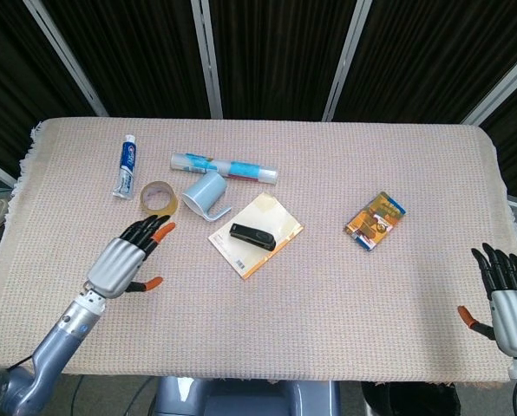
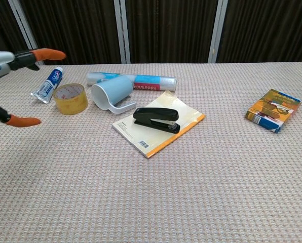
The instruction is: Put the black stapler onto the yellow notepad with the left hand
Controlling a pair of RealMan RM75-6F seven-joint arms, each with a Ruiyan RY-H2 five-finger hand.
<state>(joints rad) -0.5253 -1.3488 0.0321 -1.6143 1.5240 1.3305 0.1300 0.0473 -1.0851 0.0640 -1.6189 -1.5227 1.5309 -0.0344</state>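
The black stapler [image 1: 252,235] [image 2: 156,118] lies flat on the yellow notepad [image 1: 271,218] [image 2: 191,114], near the table's middle. My left hand [image 1: 127,263] is well to the left of the notepad, above the cloth, fingers spread and holding nothing. In the chest view only part of my left hand [image 2: 11,81] shows at the left edge. My right hand [image 1: 507,299] hovers open over the table's front right corner, empty.
A light blue mug [image 1: 205,192] [image 2: 110,93] lies on its side just left of the notepad. A tape roll [image 1: 159,199] [image 2: 71,98], a toothpaste tube [image 1: 127,165] [image 2: 49,84] and a long tube [image 1: 225,165] [image 2: 136,80] lie at back left. A small orange box [image 1: 376,219] [image 2: 272,110] sits right.
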